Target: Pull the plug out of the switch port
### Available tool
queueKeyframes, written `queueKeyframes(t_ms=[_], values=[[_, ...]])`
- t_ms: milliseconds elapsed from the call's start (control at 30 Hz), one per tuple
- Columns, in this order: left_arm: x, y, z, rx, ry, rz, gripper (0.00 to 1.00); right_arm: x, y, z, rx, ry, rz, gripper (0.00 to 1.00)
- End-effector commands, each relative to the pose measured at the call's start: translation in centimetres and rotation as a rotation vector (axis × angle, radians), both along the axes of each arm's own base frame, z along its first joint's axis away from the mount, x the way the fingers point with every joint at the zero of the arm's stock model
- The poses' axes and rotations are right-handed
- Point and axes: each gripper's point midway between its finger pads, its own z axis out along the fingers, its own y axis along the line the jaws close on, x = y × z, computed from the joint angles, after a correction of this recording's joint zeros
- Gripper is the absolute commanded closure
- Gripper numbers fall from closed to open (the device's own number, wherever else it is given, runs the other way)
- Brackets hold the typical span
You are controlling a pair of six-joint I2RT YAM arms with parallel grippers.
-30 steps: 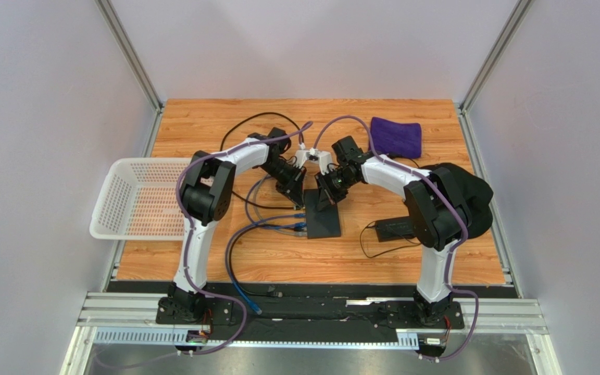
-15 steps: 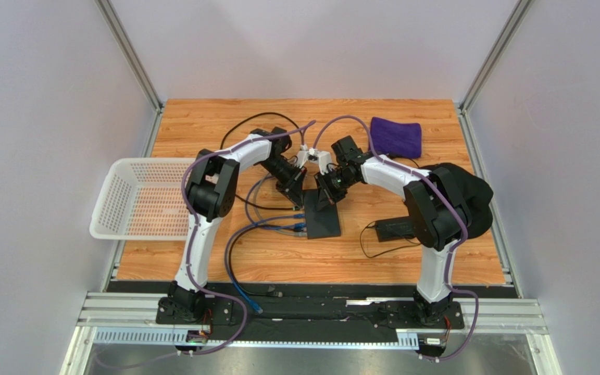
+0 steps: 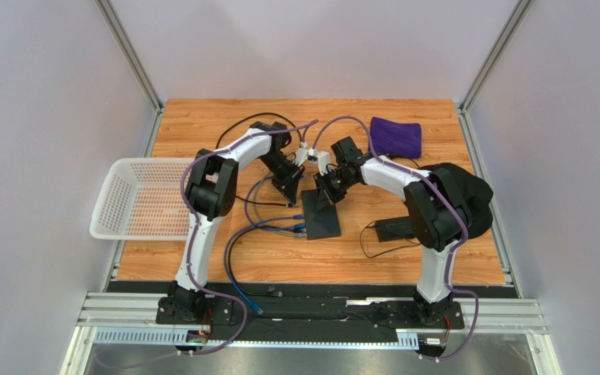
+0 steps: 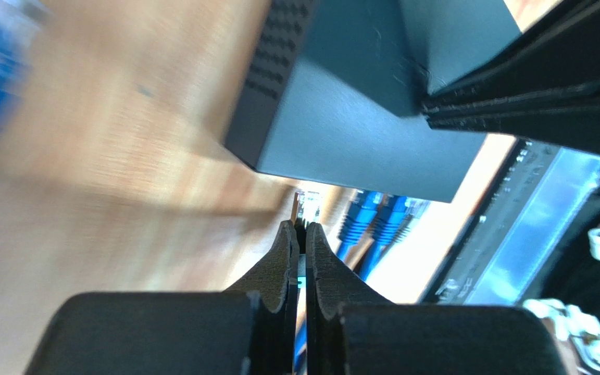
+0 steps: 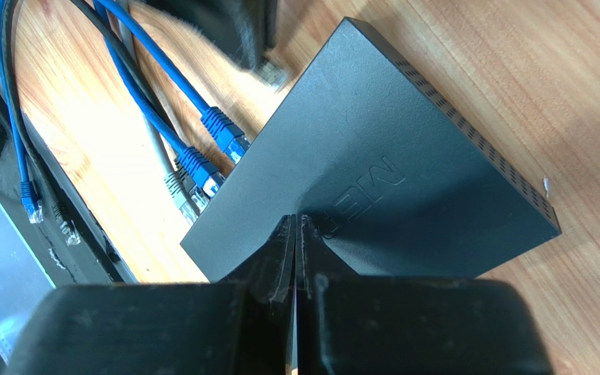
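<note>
The switch (image 3: 325,220) is a flat black box lying mid-table, also seen in the right wrist view (image 5: 373,164) and the left wrist view (image 4: 358,125). My right gripper (image 5: 296,220) is shut and empty, its tips resting on the switch's top (image 3: 327,195). My left gripper (image 4: 300,226) is shut on the plug (image 4: 308,205), a clear connector on a black cable. That plug (image 5: 274,73) hangs free, a short way off the switch's port edge. In the top view the left gripper (image 3: 290,191) sits just left of the switch. Two blue plugs (image 5: 217,129) and a grey one (image 5: 179,187) sit at the port edge.
A white basket (image 3: 139,199) hangs over the table's left edge. A purple cloth (image 3: 395,137) lies at the back right. A black power brick (image 3: 393,229) and a black bundle (image 3: 467,199) are on the right. Loose blue cables (image 3: 268,226) trail toward the near edge.
My left gripper has drawn back up and to the left, away from the switch's edge, with the plug in it. The right gripper and the switch have stayed put.
</note>
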Motion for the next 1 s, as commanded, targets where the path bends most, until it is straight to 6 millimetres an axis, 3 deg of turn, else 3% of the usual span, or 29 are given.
queueKeyframes(t_ms=[0,133,233,267,400,500,567,667,800,867,900,933,967], values=[[0.5,0.3,1.1,0.007,-0.054,-0.077,1.00,0.3,-1.4,-2.0,-0.088,-0.045,-0.009,1.00],[0.2,0.3,2.7,-0.023,-0.055,-0.061,1.00,0.1,-1.6,-1.5,-0.089,-0.059,-0.004,1.00],[0.9,-0.4,6.4,-0.086,-0.128,-0.049,1.00,0.1,-1.7,-0.9,-0.084,-0.079,-0.004,1.00],[1.3,-0.6,8.4,-0.112,-0.181,-0.040,1.00,0.1,-1.7,-0.7,-0.079,-0.088,-0.004,1.00],[3.8,-1.1,13.5,-0.170,-0.344,0.024,1.00,0.4,-1.7,0.5,-0.064,-0.128,-0.011,1.00],[5.8,-0.6,16.3,-0.183,-0.447,0.059,1.00,0.5,-1.7,1.2,-0.060,-0.149,-0.011,1.00],[7.0,-0.2,17.1,-0.175,-0.494,0.075,1.00,0.7,-1.7,1.7,-0.056,-0.168,-0.012,1.00],[10.5,1.4,17.9,-0.109,-0.613,0.138,1.00,0.9,-1.7,2.1,-0.052,-0.183,-0.015,1.00],[16.6,4.4,18.9,0.047,-0.837,0.228,1.00,0.9,-1.8,2.4,-0.048,-0.194,-0.018,1.00],[19.3,5.5,18.1,0.093,-0.889,0.256,1.00,0.9,-1.8,2.5,-0.050,-0.200,-0.018,1.00],[20.9,6.4,19.1,0.134,-0.955,0.272,1.00,0.9,-1.9,2.5,-0.053,-0.202,-0.017,1.00],[22.2,6.7,17.5,0.172,-0.955,0.272,1.00,0.8,-1.9,2.5,-0.053,-0.200,-0.017,1.00],[23.2,7.5,17.4,0.201,-0.980,0.290,1.00,0.8,-2.0,2.6,-0.054,-0.208,-0.015,1.00]])
